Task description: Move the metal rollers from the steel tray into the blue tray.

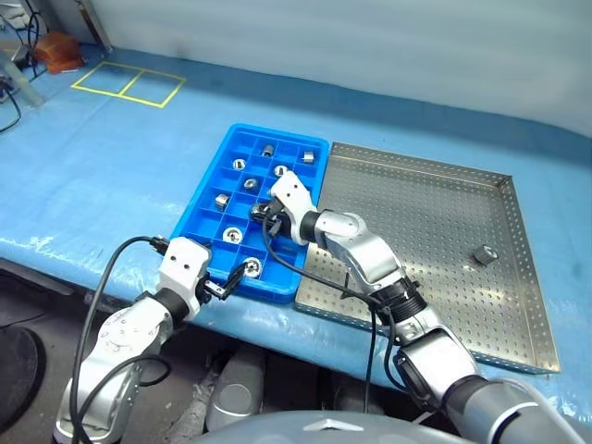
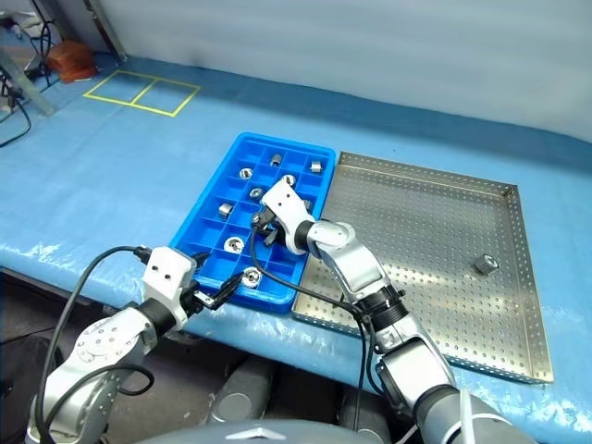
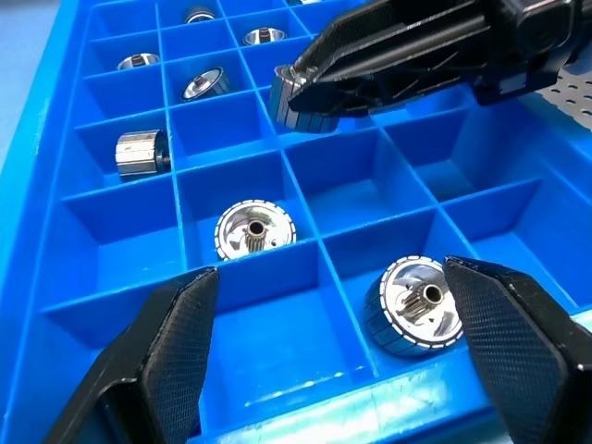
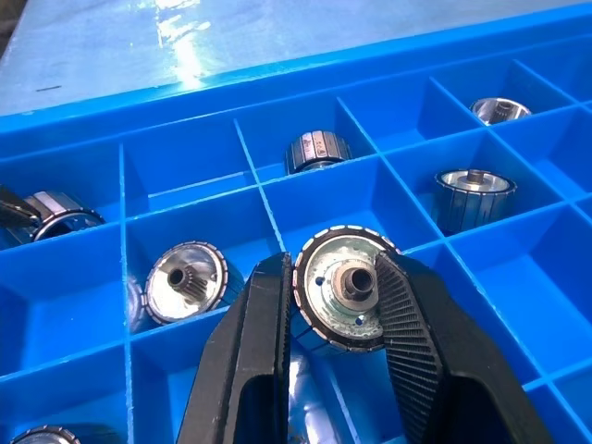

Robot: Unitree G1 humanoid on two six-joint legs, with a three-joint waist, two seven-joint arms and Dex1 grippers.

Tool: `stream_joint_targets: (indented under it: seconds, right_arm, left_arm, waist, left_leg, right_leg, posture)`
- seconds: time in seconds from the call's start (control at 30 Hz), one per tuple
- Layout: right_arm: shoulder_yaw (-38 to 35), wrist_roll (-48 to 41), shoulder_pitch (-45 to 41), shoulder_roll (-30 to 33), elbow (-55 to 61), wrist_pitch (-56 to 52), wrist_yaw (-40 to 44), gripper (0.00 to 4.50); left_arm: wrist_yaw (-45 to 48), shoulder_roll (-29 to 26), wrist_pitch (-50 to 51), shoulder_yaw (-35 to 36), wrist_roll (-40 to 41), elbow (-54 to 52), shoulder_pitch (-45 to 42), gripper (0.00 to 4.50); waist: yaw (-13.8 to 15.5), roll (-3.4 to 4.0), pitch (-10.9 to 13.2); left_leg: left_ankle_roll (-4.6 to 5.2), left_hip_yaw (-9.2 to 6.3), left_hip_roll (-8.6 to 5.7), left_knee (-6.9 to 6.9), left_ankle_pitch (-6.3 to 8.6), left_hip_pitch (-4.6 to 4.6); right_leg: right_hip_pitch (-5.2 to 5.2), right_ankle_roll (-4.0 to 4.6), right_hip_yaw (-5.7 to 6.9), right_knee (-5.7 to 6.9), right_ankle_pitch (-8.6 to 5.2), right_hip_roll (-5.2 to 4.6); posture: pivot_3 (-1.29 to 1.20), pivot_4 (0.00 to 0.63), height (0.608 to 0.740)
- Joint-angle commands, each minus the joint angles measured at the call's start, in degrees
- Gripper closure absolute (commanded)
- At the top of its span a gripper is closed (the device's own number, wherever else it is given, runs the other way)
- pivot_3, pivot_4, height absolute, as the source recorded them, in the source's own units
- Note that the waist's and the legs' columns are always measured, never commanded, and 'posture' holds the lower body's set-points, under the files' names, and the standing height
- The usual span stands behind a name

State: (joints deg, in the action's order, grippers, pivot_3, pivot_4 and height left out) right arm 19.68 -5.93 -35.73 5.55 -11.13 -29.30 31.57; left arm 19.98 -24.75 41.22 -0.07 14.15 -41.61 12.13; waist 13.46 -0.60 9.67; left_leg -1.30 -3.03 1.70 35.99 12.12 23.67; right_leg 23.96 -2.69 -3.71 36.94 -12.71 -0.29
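The blue tray (image 1: 280,248) lies left of the steel tray (image 1: 416,213). Several metal rollers sit in its compartments, among them one (image 1: 230,235) in mid-tray and one (image 3: 413,305) in the front row. A single roller (image 1: 485,254) lies on the right part of the steel tray. My right gripper (image 1: 262,215) hovers over the middle of the blue tray, opening around a roller (image 4: 340,287) whose holed face shows between the fingers. My left gripper (image 1: 231,281) is open at the blue tray's near edge, holding nothing, with its fingers (image 3: 176,351) either side of two front compartments.
Both trays rest on a table under a blue cover, near its front edge. Yellow tape squares (image 1: 129,83) mark the cover at the far left. An orange object (image 1: 57,51) and cables lie beyond them. A pale wall runs along the back.
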Motion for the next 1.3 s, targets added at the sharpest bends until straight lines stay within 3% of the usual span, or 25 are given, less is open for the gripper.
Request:
stream_joint_targets:
  seconds: [0.03, 0.1, 0.4, 0.63, 1.0, 1.3]
  right_arm:
    - [-0.8, 0.6, -0.4, 0.0, 0.7, 0.2, -0.1, 2.75]
    - [-1.7, 1.2, 0.2, 0.1, 2.1, 0.8, -1.6, 2.23]
    - [-6.1, 0.4, 4.8, 3.5, 17.7, -2.7, -4.5, 2.23]
    - [-14.0, 5.5, 13.7, 11.4, 31.8, -11.9, -12.8, 2.23]
    - [-23.9, 9.0, 21.4, 16.1, 36.9, -17.9, -20.5, 2.23]
    - [-30.1, 9.9, 21.9, 16.9, 33.0, -18.5, -24.3, 2.23]
  left_arm:
    - [-0.1, 0.1, 0.1, -0.5, 0.4, -2.3, -0.6, 0.27]
    - [0.3, -0.1, 0.1, -1.0, 0.6, -1.6, -1.6, 0.27]
    - [3.2, -0.2, -0.1, -4.5, 1.1, 2.4, -7.3, 0.27]
    - [7.5, 1.8, -4.0, -9.7, 1.0, 9.9, -17.6, 0.27]
    - [8.2, 10.1, -12.6, -14.9, -2.3, 24.4, -32.8, 0.27]
    - [7.4, 13.1, -13.7, -16.9, -4.5, 26.9, -32.9, 0.27]
  waist:
    - [0.5, 0.01, 0.0]
    - [0.9, 0.01, 0.0]
    - [1.4, 0.0, 0.0]
    - [0.6, 0.01, 0.0]
    - [-7.3, 0.01, 0.0]
    - [-11.6, 0.02, 0.0]
  left_leg:
    - [-0.01, 0.0, 0.0, -0.01, 0.0, 0.0]
    - [-0.02, 0.01, 0.0, -0.02, 0.0, 0.03]
    - [-0.13, 0.04, 0.0, -0.02, -0.06, 0.39]
    - [-0.19, 0.04, -0.05, 0.07, -0.09, 0.44]
    - [-0.16, 0.05, -0.07, 0.17, -0.12, 0.55]
    - [-0.12, 0.03, -0.1, 0.18, -0.14, 0.45]
  right_leg:
    - [0.01, 0.0, 0.0, 0.0, 0.0, 0.0]
    - [0.06, 0.01, 0.0, 0.0, -0.01, 0.01]
    - [0.42, -0.04, -0.03, 0.02, 0.03, 0.01]
    - [0.4, -0.05, -0.04, -0.01, 0.04, -0.02]
    - [0.42, -0.38, -0.15, 0.01, 0.4, -0.01]
    - [0.35, -0.35, -0.19, 0.12, 0.46, -0.01]
  posture:
    - [0.48, 0.15, 0.74]
    - [0.46, 0.15, 0.74]
    - [0.35, 0.15, 0.74]
    - [0.25, 0.15, 0.74]
    - [0.15, 0.15, 0.74]
    - [0.13, 0.15, 0.74]
